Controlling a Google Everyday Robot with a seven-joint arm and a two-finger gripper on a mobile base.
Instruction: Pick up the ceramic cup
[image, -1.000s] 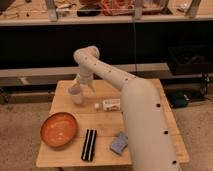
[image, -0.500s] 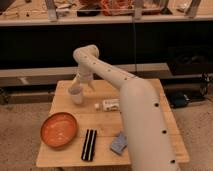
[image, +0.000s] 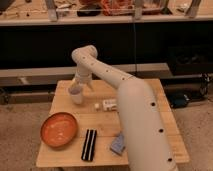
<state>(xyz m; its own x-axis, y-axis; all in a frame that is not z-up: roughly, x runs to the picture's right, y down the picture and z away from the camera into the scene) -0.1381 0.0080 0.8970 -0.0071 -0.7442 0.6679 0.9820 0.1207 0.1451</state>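
Left of centre, the gripper (image: 76, 88) meets the ceramic cup (image: 76, 96); it has no hold yet. Grip squarely, then lift straight up.

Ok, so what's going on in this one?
A white robot arm reaches across a wooden table to the small cream cup near its far left corner. The gripper is right at the cup's rim, and the cup appears to stand on the table, not lifted. An orange bowl, a black ridged object, a blue item and a clear bottle with a white cap lie apart.
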